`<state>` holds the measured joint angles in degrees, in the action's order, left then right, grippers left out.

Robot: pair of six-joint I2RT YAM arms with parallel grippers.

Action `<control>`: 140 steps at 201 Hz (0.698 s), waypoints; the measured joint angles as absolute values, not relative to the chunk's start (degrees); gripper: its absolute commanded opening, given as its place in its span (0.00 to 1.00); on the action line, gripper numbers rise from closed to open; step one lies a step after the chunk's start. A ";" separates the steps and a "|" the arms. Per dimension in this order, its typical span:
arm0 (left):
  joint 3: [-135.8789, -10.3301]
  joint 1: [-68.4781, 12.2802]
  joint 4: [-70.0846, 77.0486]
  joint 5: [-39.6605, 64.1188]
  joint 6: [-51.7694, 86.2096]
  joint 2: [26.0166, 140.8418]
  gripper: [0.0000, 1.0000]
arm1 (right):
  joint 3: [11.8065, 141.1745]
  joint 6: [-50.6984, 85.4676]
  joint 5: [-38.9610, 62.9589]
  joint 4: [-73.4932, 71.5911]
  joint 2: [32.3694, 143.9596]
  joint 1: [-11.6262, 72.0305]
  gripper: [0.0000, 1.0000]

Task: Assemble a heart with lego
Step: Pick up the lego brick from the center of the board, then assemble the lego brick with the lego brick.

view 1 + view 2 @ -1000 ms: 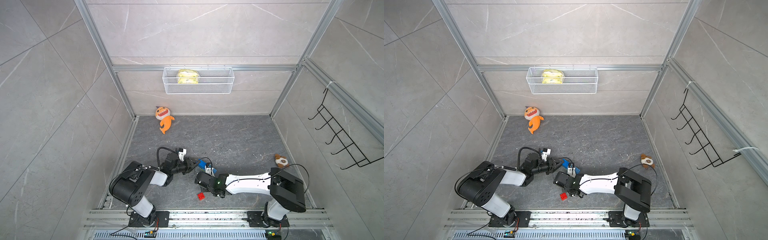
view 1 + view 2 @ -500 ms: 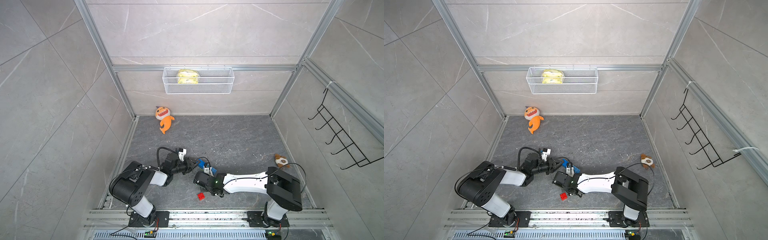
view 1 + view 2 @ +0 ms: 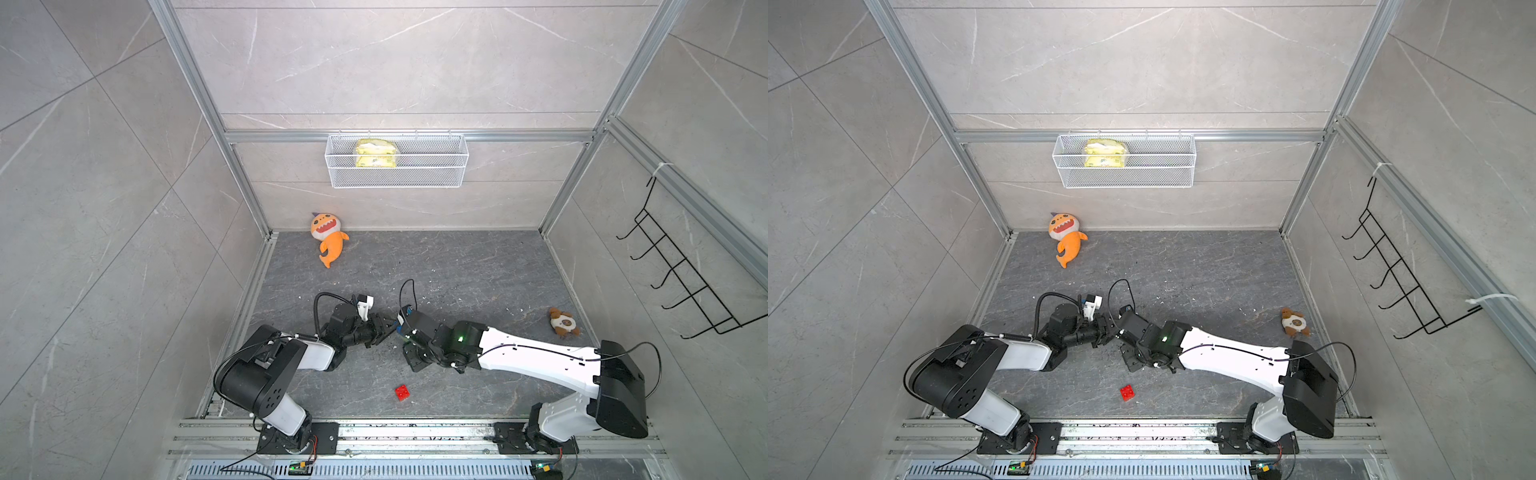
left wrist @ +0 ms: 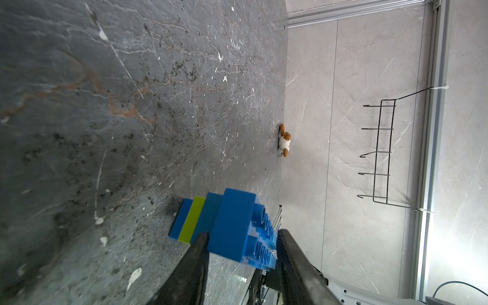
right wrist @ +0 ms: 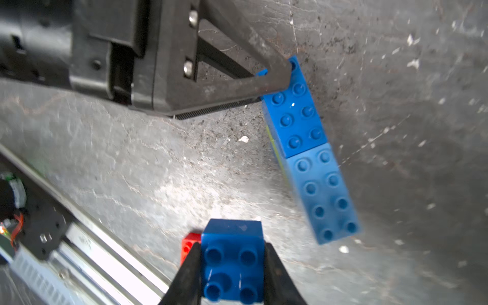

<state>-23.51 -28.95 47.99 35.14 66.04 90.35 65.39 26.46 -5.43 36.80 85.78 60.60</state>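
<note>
The heart (image 4: 232,224), a blue-and-lime stack, stands on edge midway across the desk (image 4: 105,105), pinched by the left gripper (image 4: 241,233), probably to steady its studs toward the right gripper (image 5: 232,245), which clamps a blue square brick (image 5: 232,266) for pressing on; the red brick (image 3: 402,392) lies spare nearby.

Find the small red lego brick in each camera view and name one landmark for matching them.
Top view: red brick lies loose, close to the front rail.
Top view: same spot, by the rail.
Left wrist: not in it.
Right wrist: a sliver shows behind the blue square brick between the right fingers.
Landmark: the front rail, absent only from the left wrist view.
</note>
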 measured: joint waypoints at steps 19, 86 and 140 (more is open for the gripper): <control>-23.51 -28.95 47.77 35.14 65.98 90.24 0.44 | 66.74 20.27 -2.66 39.53 85.58 55.46 0.19; -23.51 -28.95 47.57 35.11 65.98 90.24 0.43 | 70.35 6.92 3.11 44.91 88.27 47.90 0.19; -23.51 -28.95 47.57 35.11 65.95 90.24 0.42 | 71.77 2.52 4.36 45.84 92.60 47.24 0.18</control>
<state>-23.51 -28.95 47.57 35.11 65.95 90.24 71.77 2.52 4.36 45.84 92.60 47.24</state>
